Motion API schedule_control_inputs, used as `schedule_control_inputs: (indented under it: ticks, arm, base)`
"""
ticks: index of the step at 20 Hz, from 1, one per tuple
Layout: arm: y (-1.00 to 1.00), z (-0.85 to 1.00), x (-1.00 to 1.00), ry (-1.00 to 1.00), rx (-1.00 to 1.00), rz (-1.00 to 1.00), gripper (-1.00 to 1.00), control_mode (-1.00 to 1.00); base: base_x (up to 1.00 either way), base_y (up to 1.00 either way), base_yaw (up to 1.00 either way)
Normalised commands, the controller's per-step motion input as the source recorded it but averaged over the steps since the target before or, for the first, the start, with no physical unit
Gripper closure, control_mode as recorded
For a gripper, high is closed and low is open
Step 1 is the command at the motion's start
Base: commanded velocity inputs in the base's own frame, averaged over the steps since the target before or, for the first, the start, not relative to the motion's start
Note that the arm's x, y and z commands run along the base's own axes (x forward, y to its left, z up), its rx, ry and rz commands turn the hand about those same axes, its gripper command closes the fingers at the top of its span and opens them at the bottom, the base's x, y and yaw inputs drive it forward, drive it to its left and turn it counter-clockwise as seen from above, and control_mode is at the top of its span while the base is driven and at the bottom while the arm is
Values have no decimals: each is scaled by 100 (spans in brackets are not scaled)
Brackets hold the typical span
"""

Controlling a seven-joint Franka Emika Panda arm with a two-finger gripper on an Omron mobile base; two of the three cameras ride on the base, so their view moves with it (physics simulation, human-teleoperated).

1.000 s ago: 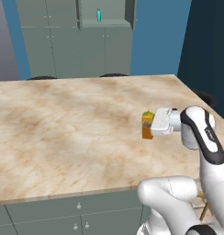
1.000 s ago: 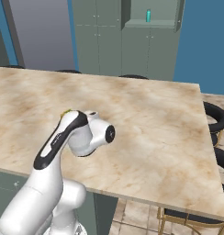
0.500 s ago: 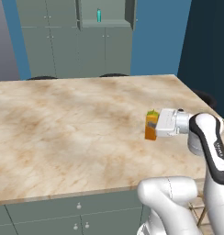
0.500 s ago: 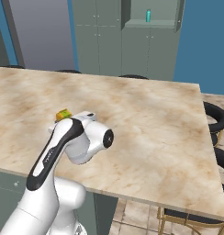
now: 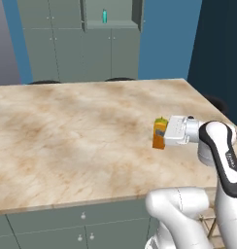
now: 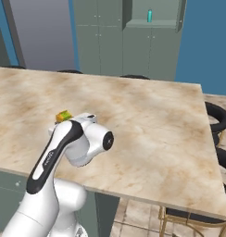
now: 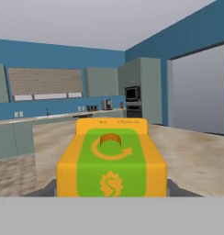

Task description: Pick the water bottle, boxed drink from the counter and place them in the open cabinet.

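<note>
**A:** Up at twelve o'clock in the left base view, past the far edge of the counter (image 5: 67, 136), the cabinet (image 5: 110, 29) already has the bottle (image 5: 104, 16) standing upright on its shelf. I'd count that half of the job as done.

**B:** Agreed. The right base view has it too, up near one o'clock. And the other half?

**A:** Under way, I'd judge. The carton (image 5: 160, 133) sits at about three o'clock in the left view, over the near right part of the stone top and well apart from the cupboard. It looks raised off the surface rather than resting on it, though I can't be sure from this angle.

**B:** So what's left is carrying it across and setting it on the shelf. How is the arm posed?

**A:** It rises from the base, bends at the elbow and reaches sideways, with the wrist level and the hand pointing toward nine o'clock.

**B:** And the gripper (image 5: 163, 133)?

**A:** Closed on the carton. In the hand view the gabled top fills the middle, a dark finger hugging each side at four and eight o'clock. From the right base view, just its green top pokes out behind the wrist at nine o'clock.
</note>
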Motion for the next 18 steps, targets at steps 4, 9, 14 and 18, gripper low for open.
schedule_control_inputs:
  ticks: [4,9,14,18]
  arm:
    - [0,0,0,0,0,0,100,100]
    - [0,0,0,0,0,0,100,100]
    - [0,0,0,0,0,0,100,100]
    - [0,0,0,0,0,0,100,100]
  base:
    - [-75,-20,0]
    - [-78,-17,0]
    - [-25,-41,-38]
    - [-3,-78,-2]
